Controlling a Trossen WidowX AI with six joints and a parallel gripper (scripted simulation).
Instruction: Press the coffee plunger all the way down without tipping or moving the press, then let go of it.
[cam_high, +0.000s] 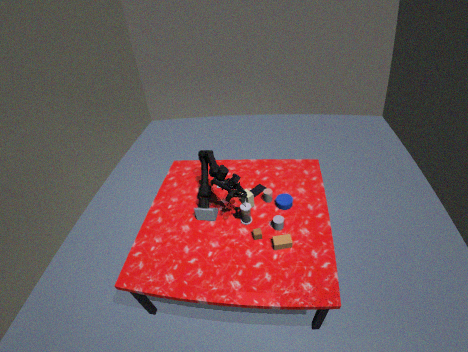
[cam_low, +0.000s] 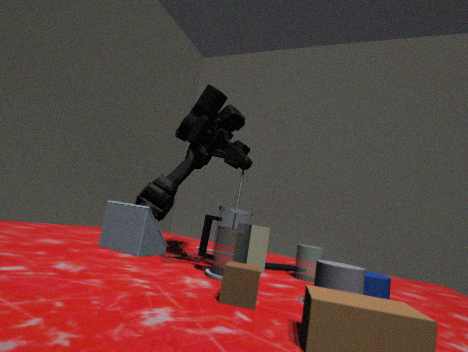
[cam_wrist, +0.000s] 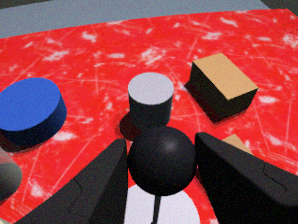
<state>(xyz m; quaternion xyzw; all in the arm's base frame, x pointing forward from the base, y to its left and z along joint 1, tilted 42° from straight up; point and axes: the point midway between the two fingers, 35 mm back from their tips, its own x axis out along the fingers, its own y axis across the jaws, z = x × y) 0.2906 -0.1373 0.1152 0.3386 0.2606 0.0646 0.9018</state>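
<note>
The coffee press (cam_high: 246, 214) (cam_low: 232, 245) stands upright on the red table, a clear glass body with a black handle (cam_low: 205, 237) on its left in the exterior view. Its thin plunger rod (cam_low: 240, 190) stands well out of the top. The round black knob (cam_wrist: 162, 165) is at the rod's upper end, above the pale lid (cam_wrist: 167, 205) in the wrist view. My gripper (cam_low: 243, 159) (cam_wrist: 160, 145) is shut on the knob, one finger on each side. The fingers hide part of the knob in the exterior view.
A grey wedge (cam_high: 206, 214) (cam_low: 125, 227) stands near the arm's base. A cream block (cam_low: 259, 250) is close behind the press. A small brown block (cam_high: 257, 234) (cam_low: 240, 285), larger brown block (cam_high: 282, 242), grey cylinder (cam_high: 278, 223) (cam_wrist: 150, 90) and blue disc (cam_high: 284, 201) (cam_wrist: 30, 105) stand nearby.
</note>
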